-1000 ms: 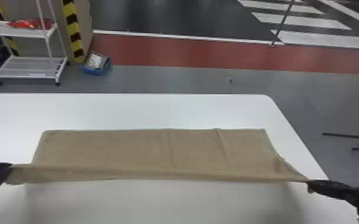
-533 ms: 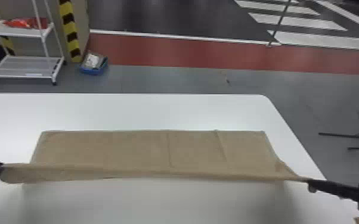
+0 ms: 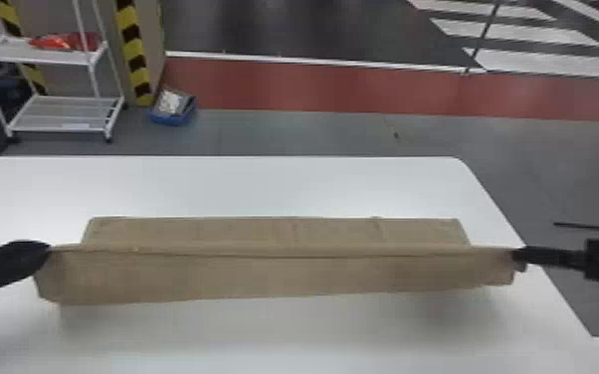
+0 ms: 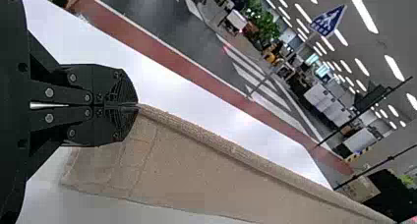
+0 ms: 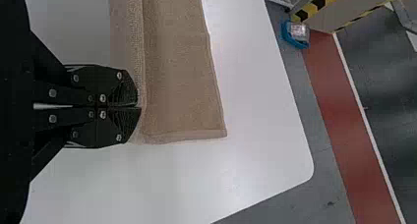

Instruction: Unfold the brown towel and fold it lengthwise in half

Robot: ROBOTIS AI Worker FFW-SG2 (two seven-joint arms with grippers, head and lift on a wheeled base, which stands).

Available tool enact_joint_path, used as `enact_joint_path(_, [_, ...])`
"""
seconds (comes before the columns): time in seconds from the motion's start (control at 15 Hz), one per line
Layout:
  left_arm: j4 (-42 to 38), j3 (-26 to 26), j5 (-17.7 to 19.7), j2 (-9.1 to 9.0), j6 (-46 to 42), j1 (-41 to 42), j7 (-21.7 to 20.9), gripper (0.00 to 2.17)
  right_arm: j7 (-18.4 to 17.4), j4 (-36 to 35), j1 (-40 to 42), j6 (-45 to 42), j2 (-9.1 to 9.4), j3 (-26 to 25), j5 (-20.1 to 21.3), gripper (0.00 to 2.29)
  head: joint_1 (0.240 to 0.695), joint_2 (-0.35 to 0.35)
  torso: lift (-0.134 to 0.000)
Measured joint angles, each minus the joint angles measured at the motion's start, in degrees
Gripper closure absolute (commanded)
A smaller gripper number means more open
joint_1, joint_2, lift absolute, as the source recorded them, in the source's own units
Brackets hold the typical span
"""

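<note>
1. Left gripper (image 3: 45, 251), at the left of the head view: you have its fingers pinched together on one end of the towel's raised edge, as the left wrist view also shows.
2. Right gripper (image 3: 516, 254), at the right of the head view: you have it likewise clamped on the edge's other end.
3. Brown towel (image 3: 273, 278): you see it spanning the lower middle of the head view, its edge stretched between both grippers, a front panel hanging from it and a further strip visible behind.
4. White table (image 3: 273, 184): your work surface, beneath the towel, with its far edge across the mid-height of the frame.
5. Background: you find a white shelf (image 3: 64, 113) at upper left, a blue bin (image 3: 171, 119) just beside it, and a red floor strip (image 3: 323, 87) across the top.
</note>
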Motion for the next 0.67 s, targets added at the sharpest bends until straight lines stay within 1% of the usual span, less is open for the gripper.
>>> enact_joint_path(0.27, [2.8, -2.5, -2.5, 0.59, 2.5, -3.5, 0.1, 1.71, 0.0, 10.3, -8.6, 0.0, -0.57, 5.3, 4.6, 1.5, 0.695, -0.133, -0.119])
enact_joint_path(0.53, [5.7, -4.7, -6.2, 0.72, 5.3, -7.7, 0.2, 1.71, 0.0, 17.2, -15.0, 0.0, -0.43, 9.6, 9.0, 1.5, 0.695, -0.132, -0.119])
enact_joint_path(0.67, [7.6, -5.9, -7.9, 0.77, 6.4, -10.0, 0.5, 1.71, 0.0, 20.4, -17.1, 0.0, -0.2, 10.9, 10.5, 1.5, 0.695, -0.131, -0.119])
